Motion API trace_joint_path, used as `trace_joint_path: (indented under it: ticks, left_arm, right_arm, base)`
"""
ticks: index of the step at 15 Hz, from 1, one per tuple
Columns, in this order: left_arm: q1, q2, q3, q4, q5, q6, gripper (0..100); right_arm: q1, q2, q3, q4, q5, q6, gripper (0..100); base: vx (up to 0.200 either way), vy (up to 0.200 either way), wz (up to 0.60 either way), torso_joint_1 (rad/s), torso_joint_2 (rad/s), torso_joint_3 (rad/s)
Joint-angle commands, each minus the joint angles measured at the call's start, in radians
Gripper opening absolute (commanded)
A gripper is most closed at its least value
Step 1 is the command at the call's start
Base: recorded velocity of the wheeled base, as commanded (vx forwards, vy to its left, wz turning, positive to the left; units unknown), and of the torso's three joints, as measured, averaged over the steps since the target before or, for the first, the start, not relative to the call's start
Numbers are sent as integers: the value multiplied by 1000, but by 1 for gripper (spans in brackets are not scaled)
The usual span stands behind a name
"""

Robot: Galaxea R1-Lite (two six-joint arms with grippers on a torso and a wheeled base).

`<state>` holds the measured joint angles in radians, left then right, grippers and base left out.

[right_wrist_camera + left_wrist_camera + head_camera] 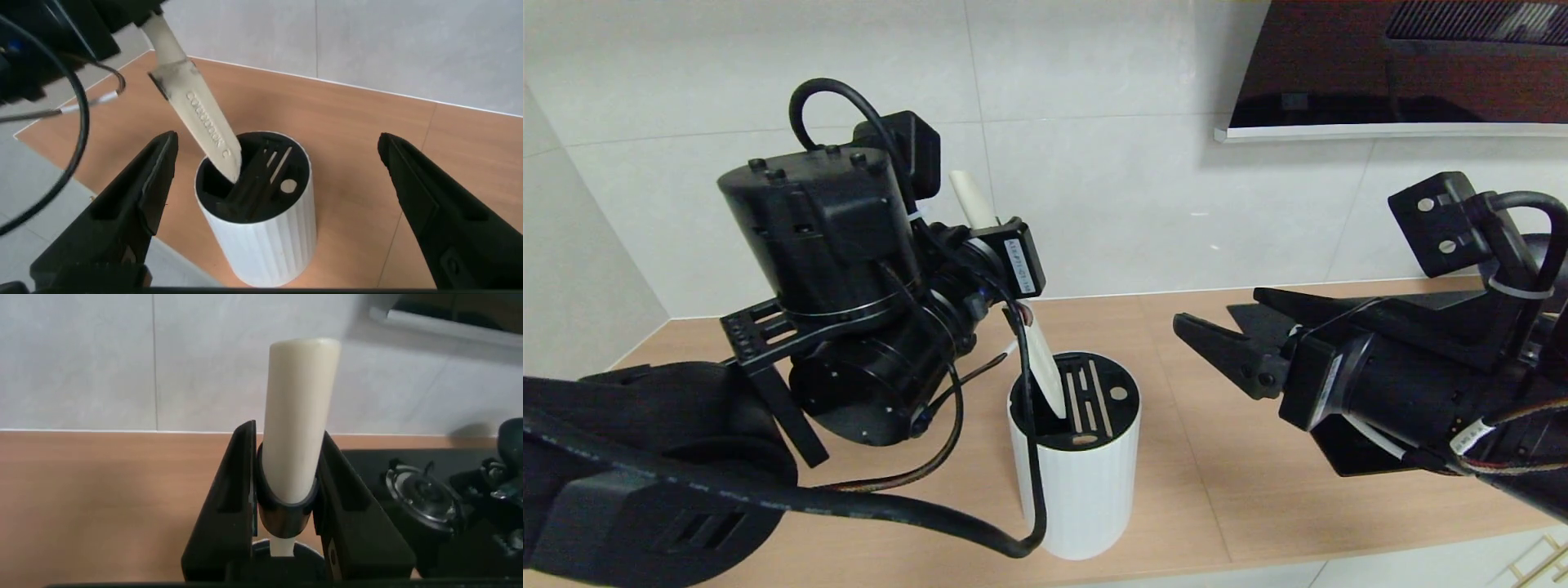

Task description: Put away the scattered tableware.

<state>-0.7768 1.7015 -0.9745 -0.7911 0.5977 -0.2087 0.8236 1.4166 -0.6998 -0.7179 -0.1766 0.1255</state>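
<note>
Inside white holder point(1086, 490), knife point(1044, 363) tip hidden.

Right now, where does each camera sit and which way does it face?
Head view: on the head, facing down at the counter; left gripper and right gripper show.
Left wrist view: on the left wrist, facing the wall; its fingers clamp the knife.
Right wrist view: on the right wrist, looking down between open fingers at the white holder.
Shared: head and right wrist views both show the knife blade at the holder's top.
</note>
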Motion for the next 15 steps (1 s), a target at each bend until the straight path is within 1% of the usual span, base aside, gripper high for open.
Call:
trace_joint_path:
  ticks: [1,2,4,5,6,9,10,11,14,15]
  left_arm:
    - [-4,23,-1,-5,4,22,0]
    - [-7,24,-1,-2,24,46,0]
    - [-9,37,-3,0,39,74,0]
    - [-10,41,-7,1,45,84,0]
    - [-21,50,-9,1,50,86,0]
    - [-55,76,-4,6,54,78,0]
    - [-61,83,-4,6,54,71,0]
    - [-68,83,-4,6,54,55,0]
    - [-82,84,8,7,56,49,0]
    - [-82,95,19,7,56,25,0]
  right_arm:
    - [0,1,0,0,0,-1,100]
    - [0,5,2,0,0,-4,100]
    - [0,4,2,0,-3,-4,100]
    - [0,4,2,0,-11,-6,100]
    - [0,4,2,2,-15,-6,100]
    - [0,5,9,0,-15,-6,100]
    - [0,4,9,0,-15,-6,100]
    - [0,4,9,0,-15,-6,100]
    - [0,4,9,0,-15,-6,100]
    - [0,4,9,0,-15,-6,100]
  base:
    - [0,0,0,0,0,0]
    - [0,0,0,0,0,0]
    - [0,0,0,0,0,0]
    - [0,0,0,0,0,0]
    - [0,0,0,0,0,0]
    - [0,0,0,0,0,0]
    - [0,0,0,0,0,0]
    - [0,0,0,0,0,0]
    - [0,0,0,0,0,0]
    - [0,0,0,0,0,0]
